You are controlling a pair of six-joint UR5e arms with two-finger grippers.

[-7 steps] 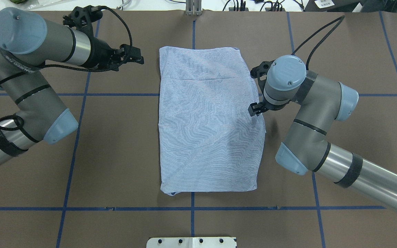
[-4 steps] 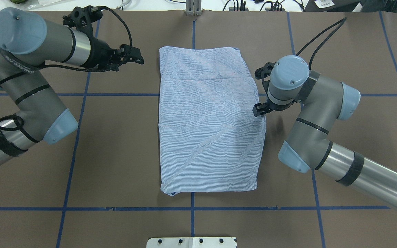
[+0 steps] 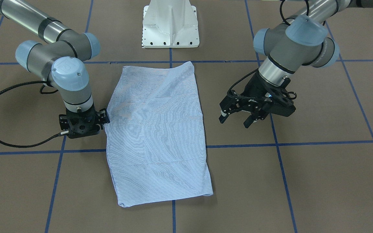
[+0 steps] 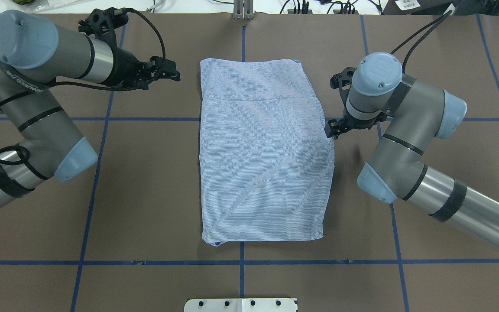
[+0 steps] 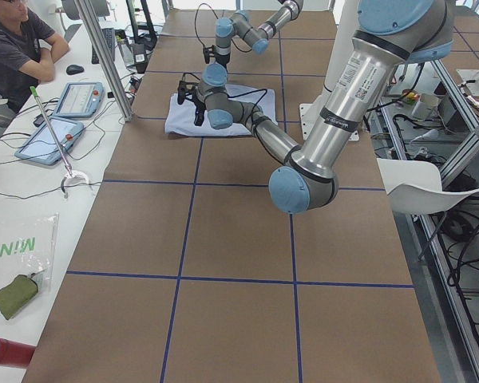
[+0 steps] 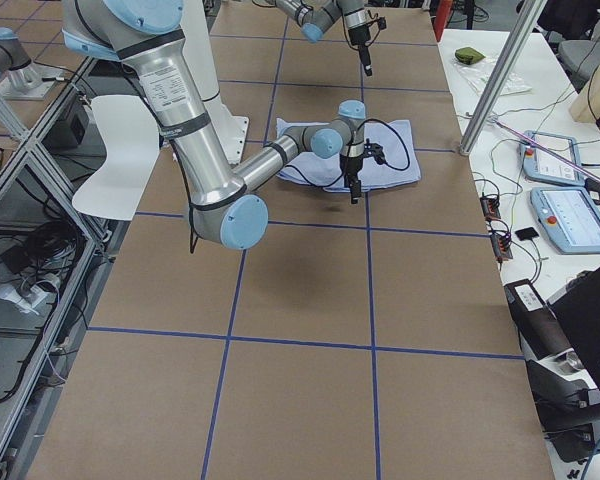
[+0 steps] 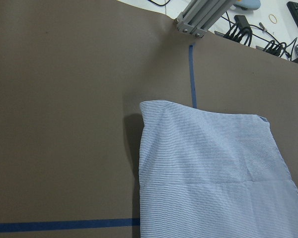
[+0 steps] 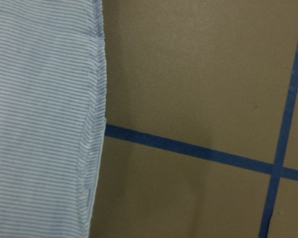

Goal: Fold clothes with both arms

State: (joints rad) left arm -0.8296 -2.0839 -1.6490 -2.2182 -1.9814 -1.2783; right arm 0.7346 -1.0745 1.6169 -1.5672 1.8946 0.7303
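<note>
Lying flat: one shirt point(image 4: 262, 156) | two arms point(image 4: 41, 117) | left fingers point(image 3: 225, 116) apart | right fingers point(image 4: 331, 130): cannot tell

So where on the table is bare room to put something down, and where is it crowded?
Bare: the table between the shirt's left edge and the left arm's elbow, and the strip on the robot's side of the blue tape line. Crowded: the shirt's right edge, where the right hand sits close by.
</note>
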